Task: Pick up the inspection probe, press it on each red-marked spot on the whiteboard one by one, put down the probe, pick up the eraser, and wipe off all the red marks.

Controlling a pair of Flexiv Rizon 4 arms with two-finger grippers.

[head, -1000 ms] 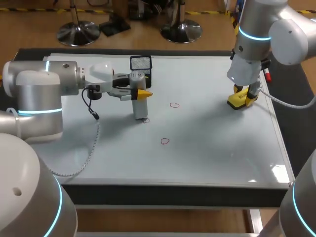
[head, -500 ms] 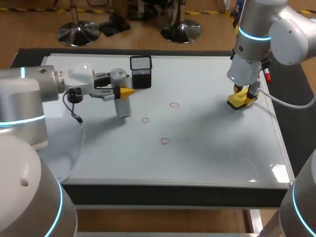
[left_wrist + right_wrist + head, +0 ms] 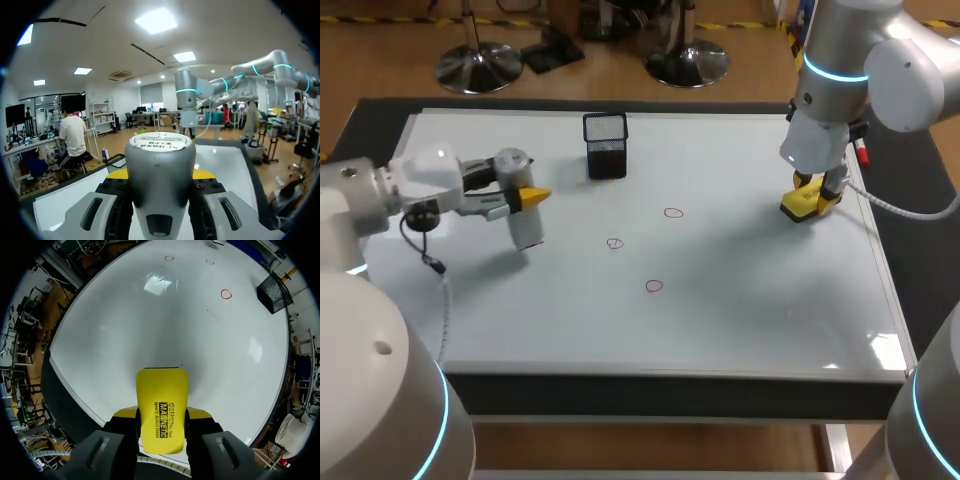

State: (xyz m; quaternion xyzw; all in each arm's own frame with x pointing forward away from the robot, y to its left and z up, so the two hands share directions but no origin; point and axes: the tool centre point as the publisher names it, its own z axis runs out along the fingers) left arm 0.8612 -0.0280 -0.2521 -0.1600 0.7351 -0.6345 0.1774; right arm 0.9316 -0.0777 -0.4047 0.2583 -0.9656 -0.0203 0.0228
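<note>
One probe upright, tip down, left hand; eraser, right hand.

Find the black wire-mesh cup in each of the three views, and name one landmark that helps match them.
Head view: the black wire-mesh cup stands near the whiteboard's far edge, left of middle.
Left wrist view: the cup's black rim shows just left of the held probe.
Right wrist view: the cup stands far ahead of the right pincer, near the board's edge.
Shared landmark: the red circle mark nearest the cup, in the head and right wrist views.
</note>
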